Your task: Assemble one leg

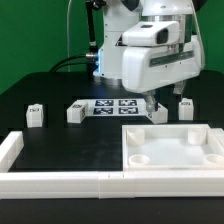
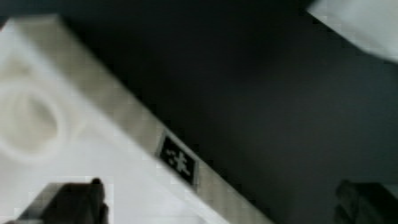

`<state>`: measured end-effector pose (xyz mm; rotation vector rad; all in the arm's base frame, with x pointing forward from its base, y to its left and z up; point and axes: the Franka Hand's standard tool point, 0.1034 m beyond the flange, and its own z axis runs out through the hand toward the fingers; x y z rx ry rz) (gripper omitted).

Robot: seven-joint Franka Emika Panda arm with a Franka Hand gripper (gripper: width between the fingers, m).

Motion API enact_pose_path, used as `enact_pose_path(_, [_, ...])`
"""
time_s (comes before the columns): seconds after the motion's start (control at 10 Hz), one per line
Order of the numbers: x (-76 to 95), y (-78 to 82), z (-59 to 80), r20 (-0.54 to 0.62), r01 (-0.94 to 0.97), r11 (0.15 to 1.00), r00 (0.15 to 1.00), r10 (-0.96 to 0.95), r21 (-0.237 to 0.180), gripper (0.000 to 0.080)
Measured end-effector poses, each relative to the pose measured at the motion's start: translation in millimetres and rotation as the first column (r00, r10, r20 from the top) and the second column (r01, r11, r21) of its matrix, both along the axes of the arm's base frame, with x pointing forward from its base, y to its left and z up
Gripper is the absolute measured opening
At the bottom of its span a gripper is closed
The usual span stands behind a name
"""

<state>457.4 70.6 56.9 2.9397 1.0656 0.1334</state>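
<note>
Several small white legs with marker tags stand on the black table: one [image 1: 35,115] at the exterior view's left, one [image 1: 75,113] beside it, one [image 1: 160,116] under the arm and one [image 1: 186,107] at the right. My gripper [image 1: 157,102] hangs low over the far edge of the large white panel [image 1: 170,148]. In the wrist view the gripper [image 2: 221,205] is open and empty, with its dark fingertips [image 2: 71,200] wide apart, one over the panel [image 2: 71,90] and one over the table. A blurred white shape [image 2: 365,25], probably a leg, lies beyond.
The marker board [image 1: 115,107] lies at the table's middle back. Long white rim bars run along the front [image 1: 60,181] and the left edge [image 1: 10,150]. The panel's edge carries a small tag [image 2: 178,155] and a round corner recess [image 2: 27,120].
</note>
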Motion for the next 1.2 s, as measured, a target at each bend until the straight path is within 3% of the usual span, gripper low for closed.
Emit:
enact_pose_path(0.2, [-15.3,8.8,-1.7,-0.02,0.309,0.95,0.951,-0.308,0.039,0.0649])
enact_pose_path(0.4, [-26.2,23.2,-2.0,-0.053,0.563,0.824,0.826,-0.56,0.063,0.0649])
enact_pose_path(0.6, [-35.1,36.6,-4.1,-0.085,0.728,0.682,0.686,-0.723,0.072,0.0649])
enact_pose_path(0.7, [-36.7,41.2,-4.3,-0.093,0.757,0.65,0.654,-0.751,0.073,0.0649])
enact_pose_path(1.1, [-35.9,40.5,-4.5,-0.107,0.745,0.664,0.666,-0.738,0.054,0.0649])
enact_pose_path(1.2, [-44.5,39.1,-7.4,-0.145,0.739,0.674,0.667,-0.731,0.001,0.0649])
